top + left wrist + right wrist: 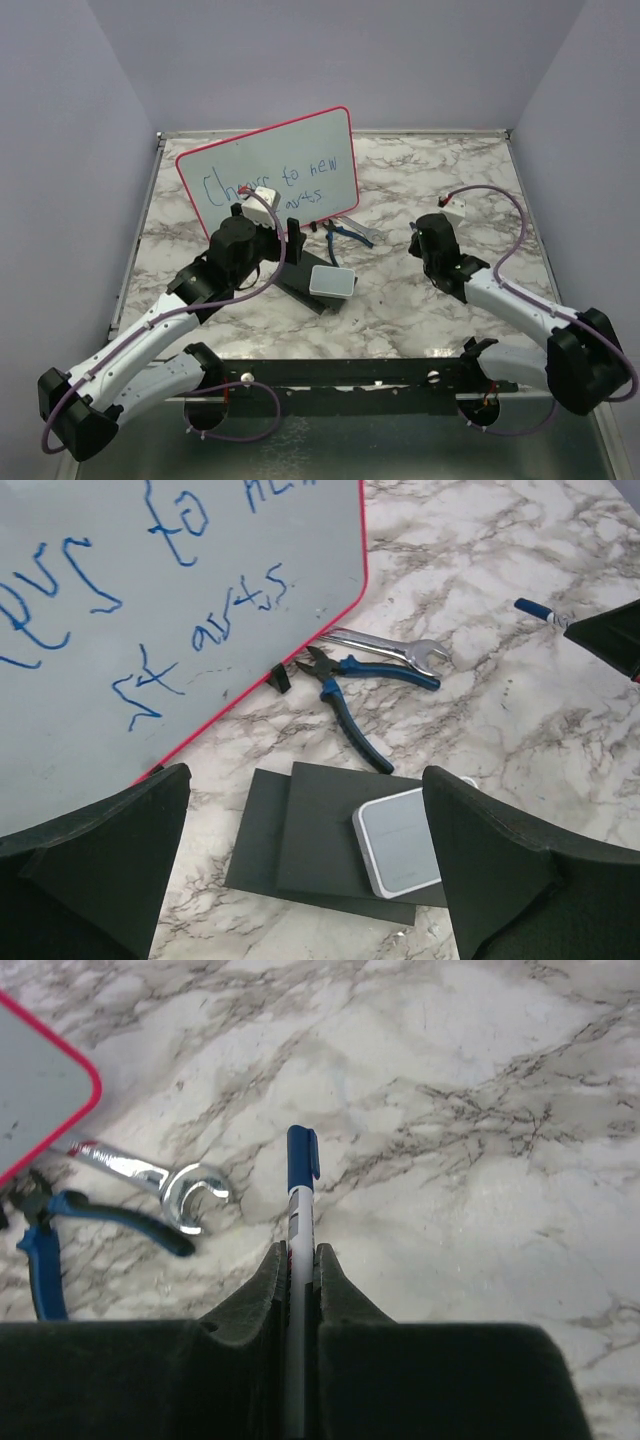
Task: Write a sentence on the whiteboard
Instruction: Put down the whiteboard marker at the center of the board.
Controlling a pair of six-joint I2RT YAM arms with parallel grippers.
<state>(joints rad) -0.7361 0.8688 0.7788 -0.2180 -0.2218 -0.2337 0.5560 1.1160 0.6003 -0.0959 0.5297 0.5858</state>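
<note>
The whiteboard (270, 165) stands tilted at the back left, with a red-pink frame. The sentence (285, 180) is on it in blue, in two lines, reading "Cheers to new starts"; the left wrist view shows part of it (205, 630). My left gripper (288, 230) is open and empty just in front of the board's lower edge, and its jaws (310, 880) stand wide apart above dark pads. My right gripper (418, 240) hovers over the table right of the board. It (297, 1255) is shut on a white marker with a blue cap (301, 1175).
A small block with a grey-white pad (332, 281) lies on dark flat pads (300, 830) in front of the board. Blue-handled pliers (350, 685) and a steel wrench (390, 650) lie by the board's lower right corner. Walls close in three sides.
</note>
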